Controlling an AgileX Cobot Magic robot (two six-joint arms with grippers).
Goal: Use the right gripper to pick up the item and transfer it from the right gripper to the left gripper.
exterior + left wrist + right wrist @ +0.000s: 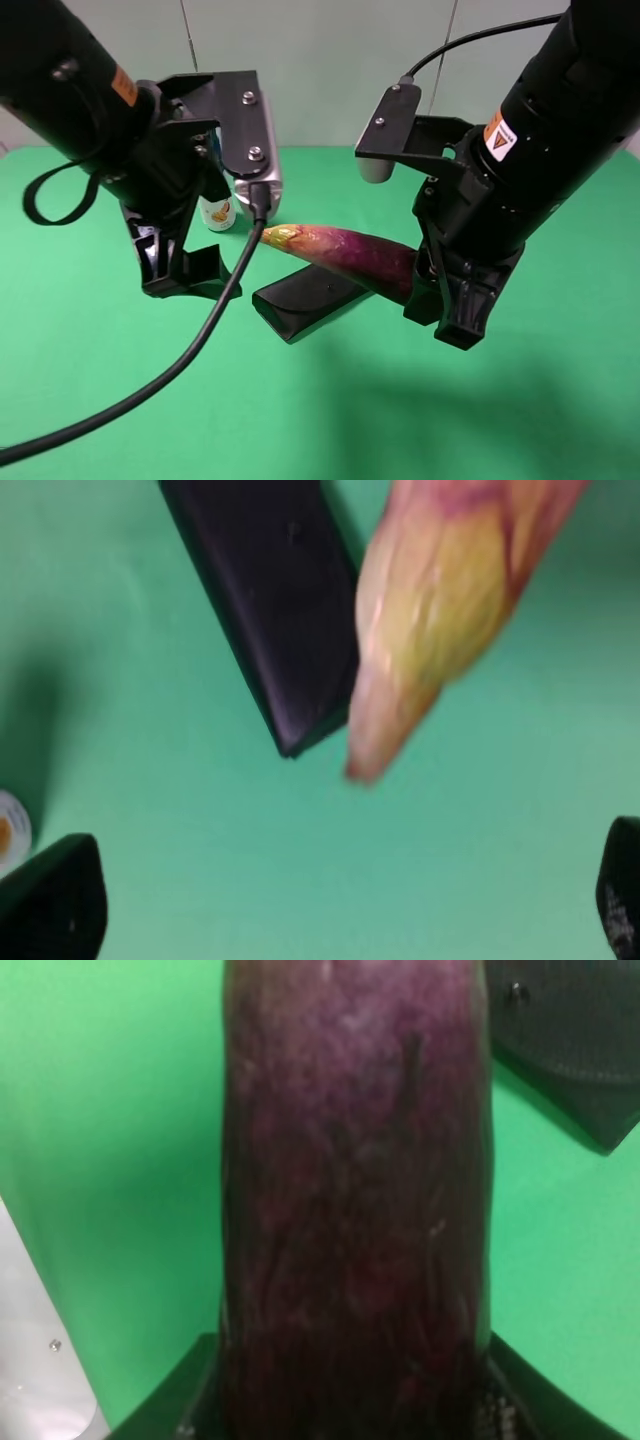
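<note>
Your right gripper (445,303) has its black bracket jaws clamped on the thick, dark end of the slim glossy purple bamboo shoot. In the right wrist view the skin fills the whole gap between the two fingers (185,1405). From that grip the bamboo shoot juts out roughly level, clear of the green table cover (80,340). Its colour pales to a yellowish pointed tip that aims towards your left gripper (185,270). That gripper's jaws stand wide apart with nothing in them. The left wrist view shows the tip ahead of the two fingertips (55,905), near them but not between them and touching neither.

As I read it, your pickup and lift are done. The handover itself is left: bring the tip in between the left fingers, close them on it, then let go with the right.

Below the span between your two sets of fingers, the black folded glasses case (300,305) lies flat on the cover, under the bamboo shoot's middle and apart from it. Just behind the left fingers stands a small white bottle (217,213), mostly hidden by the arm.

There is little for you to read. Each arm carries an orange warning sticker, one up the right arm (497,135) and one up the left (124,86), and I can make out no words on either. The bottle's label shows an orange patch, but its lettering is too small to tell. The case shows no marking.
</note>
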